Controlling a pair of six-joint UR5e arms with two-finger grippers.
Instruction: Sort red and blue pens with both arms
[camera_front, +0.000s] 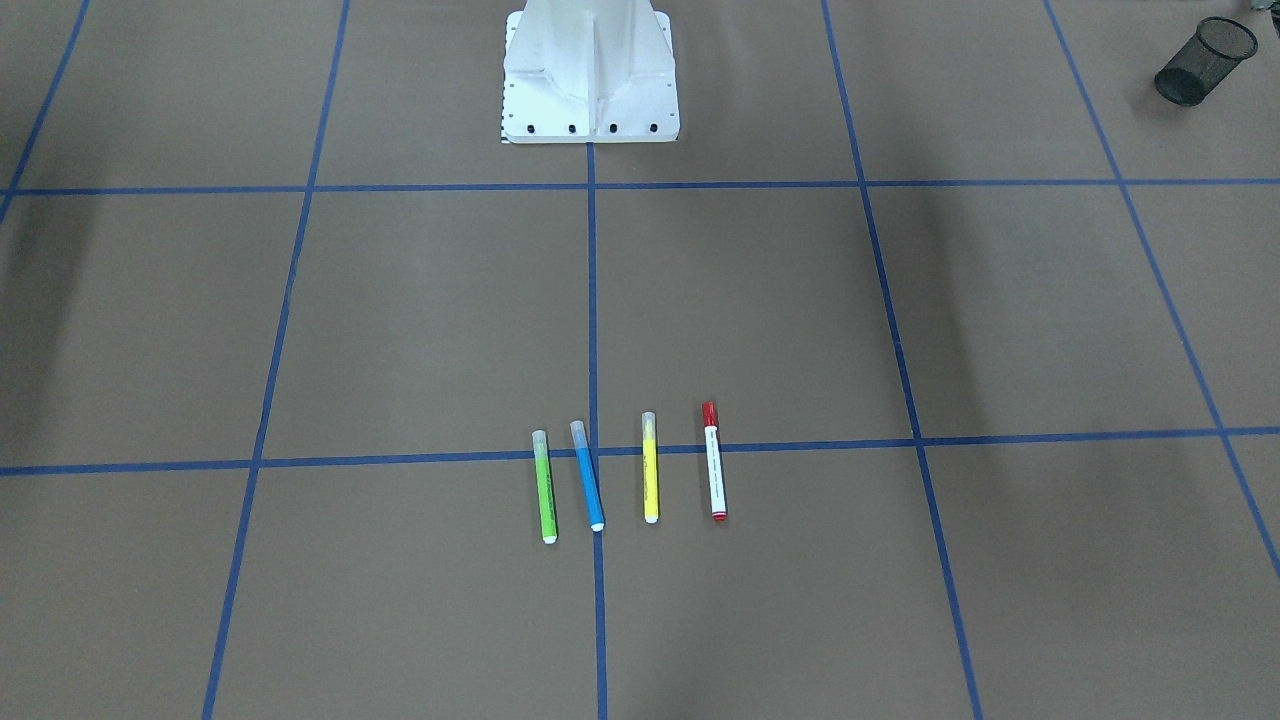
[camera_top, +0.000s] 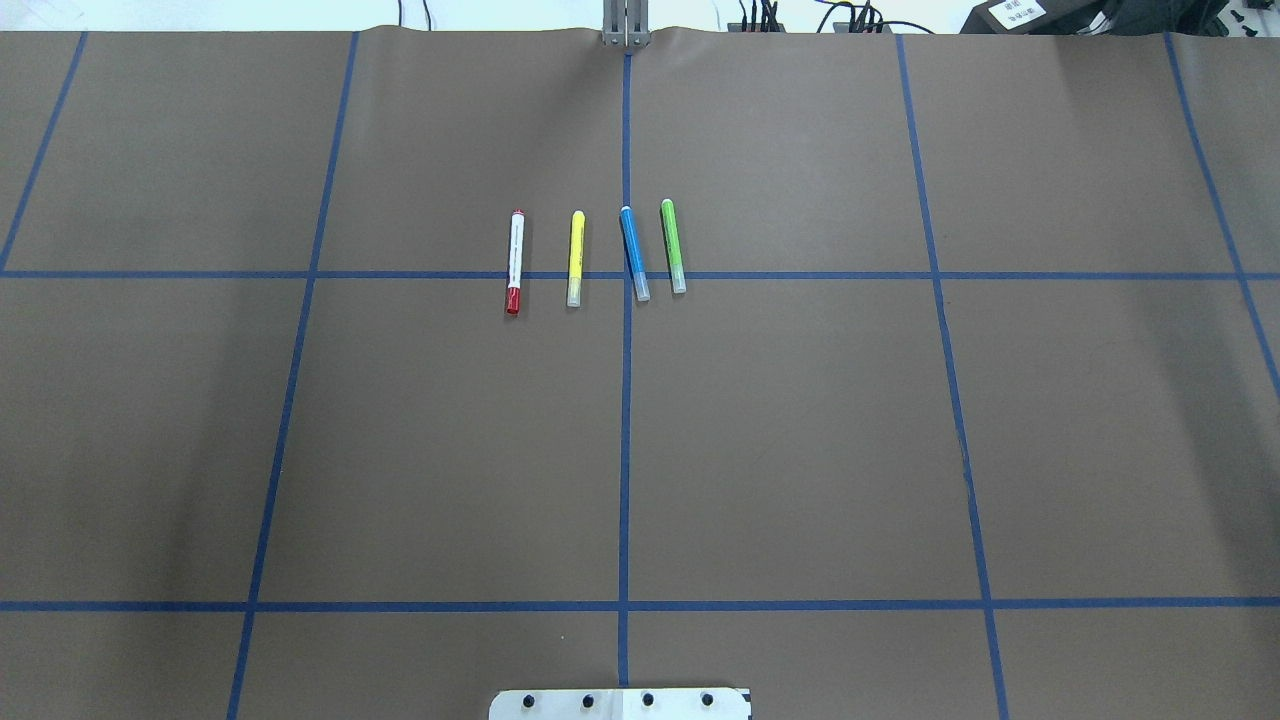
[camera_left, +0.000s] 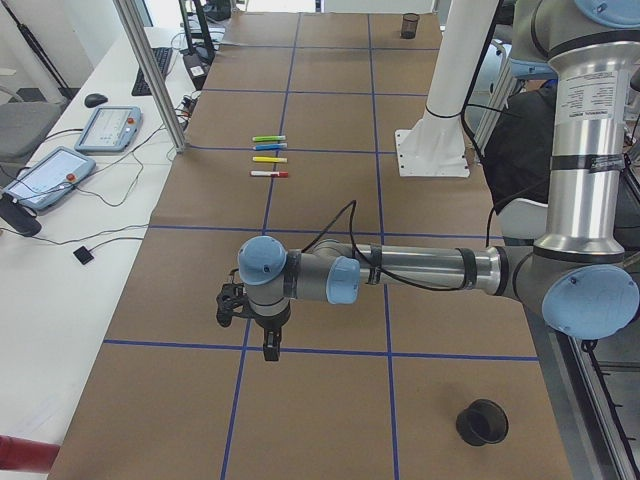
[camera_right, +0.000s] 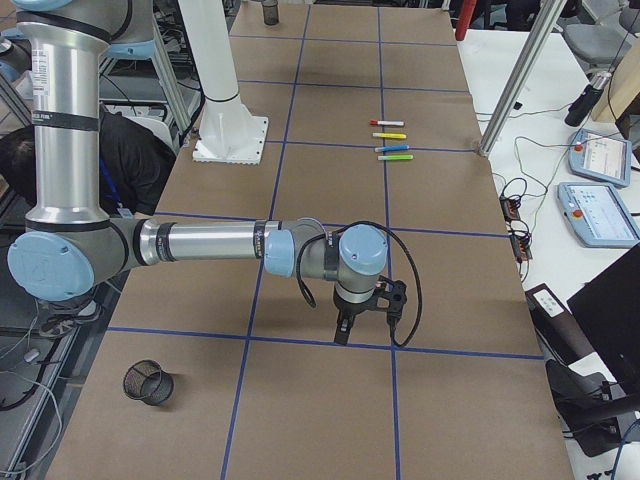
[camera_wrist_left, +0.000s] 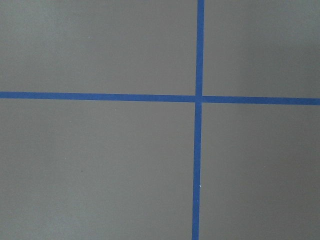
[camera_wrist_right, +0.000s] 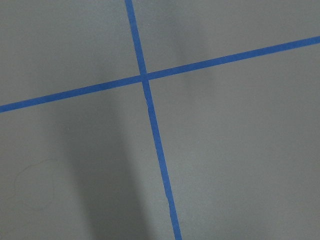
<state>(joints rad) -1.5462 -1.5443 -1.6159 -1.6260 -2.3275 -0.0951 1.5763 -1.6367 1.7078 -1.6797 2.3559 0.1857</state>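
Observation:
The red pen (camera_top: 514, 262), white-barrelled with a red cap, lies at the left end of a row of markers in the overhead view; it also shows in the front-facing view (camera_front: 714, 462). The blue pen (camera_top: 634, 252) (camera_front: 587, 489) lies third in that row, across the centre tape line. My left gripper (camera_left: 268, 345) hangs high over the table far from the pens, seen only from the left side view. My right gripper (camera_right: 343, 330) hangs likewise at the opposite end. I cannot tell whether either is open or shut. Both wrist views show only brown paper and blue tape.
A yellow marker (camera_top: 576, 258) and a green marker (camera_top: 673, 246) lie in the same row. One black mesh cup (camera_right: 147, 382) lies near my right arm, another black cup (camera_left: 482, 422) stands near my left. The white robot base (camera_front: 590, 75) stands mid-table.

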